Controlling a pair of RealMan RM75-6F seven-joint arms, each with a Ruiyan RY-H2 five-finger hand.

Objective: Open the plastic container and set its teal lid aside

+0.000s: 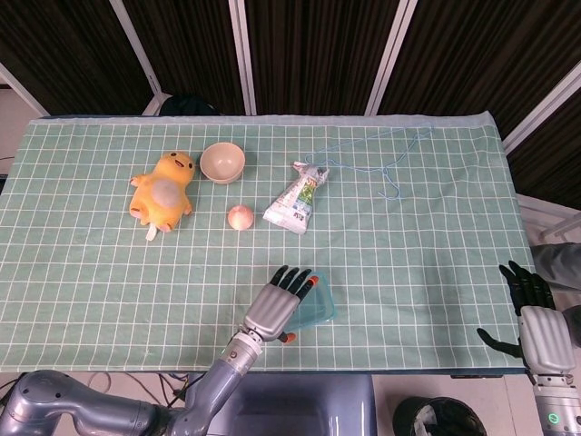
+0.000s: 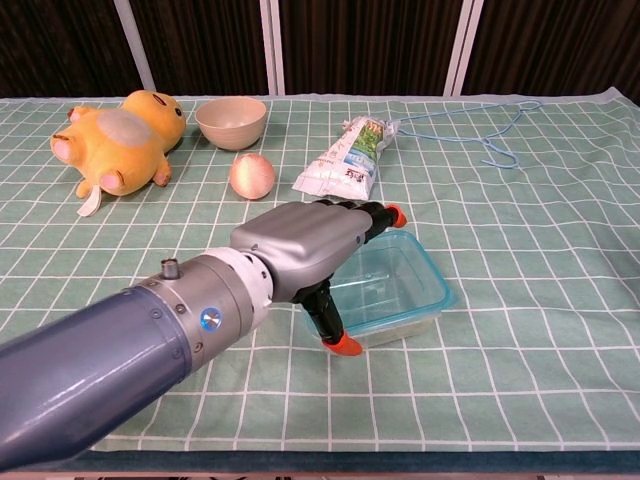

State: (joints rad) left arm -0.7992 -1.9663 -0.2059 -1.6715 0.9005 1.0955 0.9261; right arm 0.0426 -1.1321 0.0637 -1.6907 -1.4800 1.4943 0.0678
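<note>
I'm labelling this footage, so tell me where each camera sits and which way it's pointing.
Head view: high above the near table edge, looking steeply down at the green checked tablecloth; shows the left robot hand over the clear plastic container with teal lid and the right robot hand at the table's right edge.
Chest view: low, looking across; only the left robot hand and forearm.
Shared: container, yellow plush duck, beige bowl.
</note>
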